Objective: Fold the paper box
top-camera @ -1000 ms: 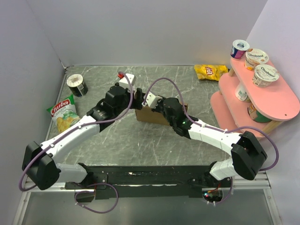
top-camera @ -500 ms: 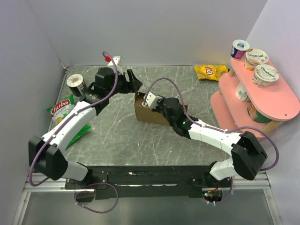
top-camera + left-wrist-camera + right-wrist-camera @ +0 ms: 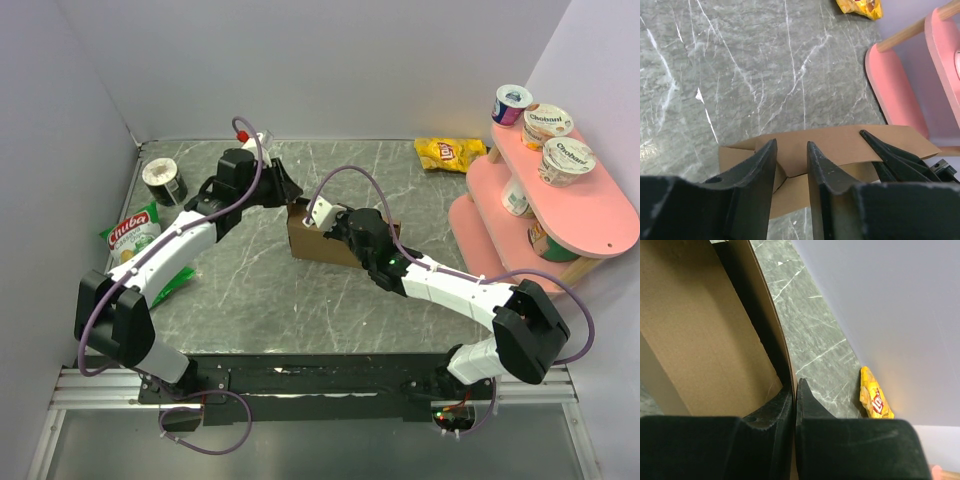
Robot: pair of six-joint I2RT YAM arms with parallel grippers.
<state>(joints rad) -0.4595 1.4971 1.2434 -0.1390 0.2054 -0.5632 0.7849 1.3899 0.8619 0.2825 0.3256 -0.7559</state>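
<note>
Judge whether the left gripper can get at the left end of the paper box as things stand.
Probably yes. The left gripper hangs right over that end of the paper box, jaws apart, nothing blocking. The right gripper pinches a wall further along, clear of it.

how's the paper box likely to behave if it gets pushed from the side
The paper box looks like thin cardboard, so it is probably light and would slide on the smooth table. Its wall bows where the right gripper pinches it, so it likely flexes rather than staying stiff.
</note>
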